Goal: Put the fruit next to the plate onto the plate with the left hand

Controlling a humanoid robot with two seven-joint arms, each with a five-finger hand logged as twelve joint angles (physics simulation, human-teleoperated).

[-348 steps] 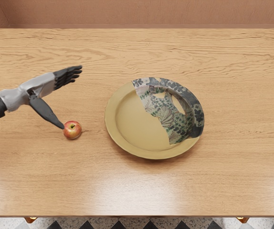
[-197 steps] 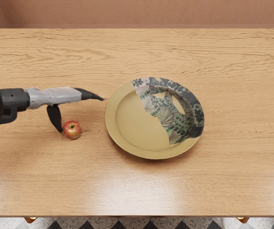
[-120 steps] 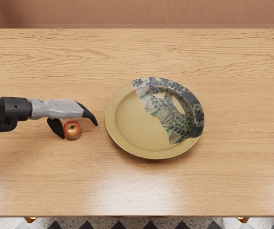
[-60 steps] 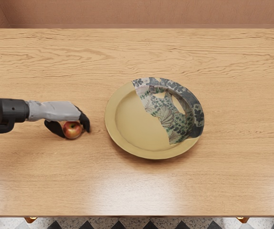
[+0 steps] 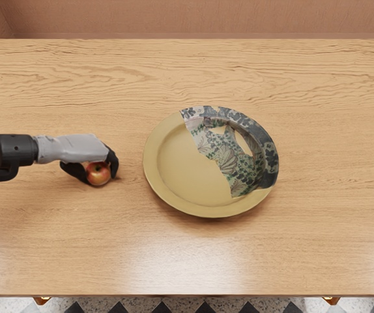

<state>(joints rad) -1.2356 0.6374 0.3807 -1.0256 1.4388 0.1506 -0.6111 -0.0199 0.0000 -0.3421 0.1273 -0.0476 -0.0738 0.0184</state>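
Observation:
A small red apple (image 5: 98,174) is just above the wooden table, a short way left of the plate (image 5: 174,169). The plate is tan and round, with a dark floral pattern over its right part, and nothing lies on it. My left hand (image 5: 96,166) reaches in from the left edge and sits over the apple. Its dark fingers (image 5: 113,163) are curled round the apple's right side and the thumb wraps its left side. The apple is just lifted off the table. The right arm is out of view.
The wooden table (image 5: 193,72) spreads wide around the plate. Its front edge runs along the bottom of the head view, with checkered floor below. A wall stands behind the far edge.
The left hand swung over the apple, lowered, and curled its fingers from spread to closed round it. The apple has shifted very slightly; the plate has not moved.

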